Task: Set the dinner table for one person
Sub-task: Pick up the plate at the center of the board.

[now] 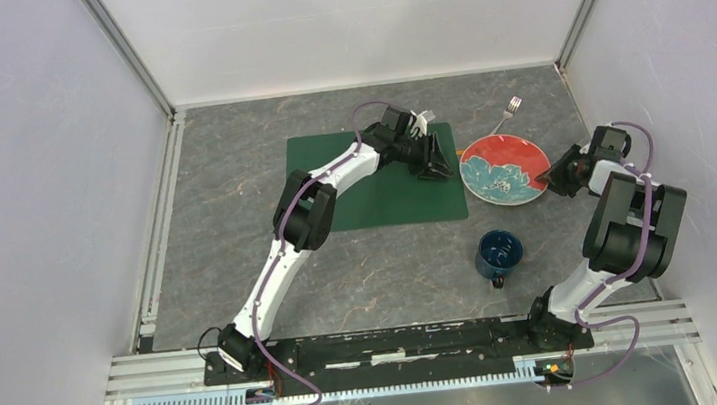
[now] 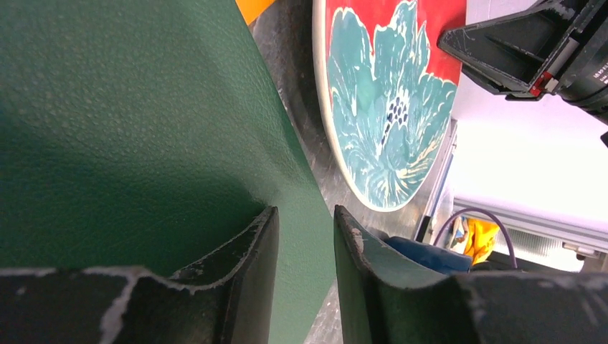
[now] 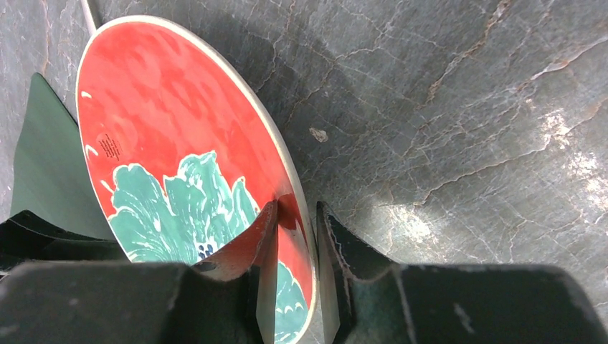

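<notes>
The dinner table [image 1: 229, 256], a dark veined stone top, fills the floor of the cell. A green placemat [image 1: 405, 203] lies at its centre, partly covered by the left forearm. At the mat's 3 o'clock, just beside it, sits a red plate [image 1: 504, 169] with a teal flower. A fork [image 1: 510, 112] lies at the plate's 12 o'clock and a blue mug [image 1: 498, 253] stands at its 6 o'clock, apart from it.

The left gripper [image 2: 305, 215] hangs low over the mat's edge at 3 o'clock. Its jaws stand a narrow slot apart, with only green mat showing between them and nothing clamped. Its wrist view cuts the plate off at the top and hides all but a sliver of the mug behind one finger. A pale object just past this gripper in the top view is too small to make out.

The right gripper [image 3: 296, 209] is at the plate's 3 o'clock rim. Its jaws are drawn close with the rim running between them, one finger [image 3: 244, 251] over the painted face and the other on the table side, pinching the plate. The exact contact is lost in shadow, and the fingers hide the plate's near part.
</notes>
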{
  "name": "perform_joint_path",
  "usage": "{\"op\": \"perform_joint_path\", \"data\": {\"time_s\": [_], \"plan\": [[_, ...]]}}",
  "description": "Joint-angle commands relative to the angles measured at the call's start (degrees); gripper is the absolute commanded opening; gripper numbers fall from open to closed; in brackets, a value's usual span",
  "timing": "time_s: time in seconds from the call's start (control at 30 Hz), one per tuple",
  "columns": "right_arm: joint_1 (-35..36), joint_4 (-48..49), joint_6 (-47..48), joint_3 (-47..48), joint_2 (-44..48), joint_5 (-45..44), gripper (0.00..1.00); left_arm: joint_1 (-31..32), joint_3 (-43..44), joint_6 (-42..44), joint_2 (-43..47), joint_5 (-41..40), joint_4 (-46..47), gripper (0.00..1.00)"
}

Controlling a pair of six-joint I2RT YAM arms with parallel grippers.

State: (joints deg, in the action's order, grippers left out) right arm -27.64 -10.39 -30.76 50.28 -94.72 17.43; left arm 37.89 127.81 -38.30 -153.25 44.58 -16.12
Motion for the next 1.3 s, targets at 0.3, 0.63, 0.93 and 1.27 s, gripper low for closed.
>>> {"op": "perform_joint_path", "data": {"time_s": [0.3,0.63,0.93,1.27], "plan": [[-0.4,0.1,0.4,-0.9,1.0,-1.9,0.08,2.2,2.7,-5.6,1.3,-1.6,5.8,0.42],[-0.4,-0.1,0.4,-1.9,2.4,-1.8,0.08,3.2,2.7,-6.6,1.4,-0.9,7.5,0.42],[-0.3,-0.8,1.0,-2.2,3.4,-1.8,0.08,3.2,2.7,-8.2,0.6,-1.4,11.0,0.4],[-0.3,-0.8,1.2,-4.3,4.8,-1.5,0.06,3.9,2.5,-7.7,-0.9,-3.0,11.8,0.34]]}}
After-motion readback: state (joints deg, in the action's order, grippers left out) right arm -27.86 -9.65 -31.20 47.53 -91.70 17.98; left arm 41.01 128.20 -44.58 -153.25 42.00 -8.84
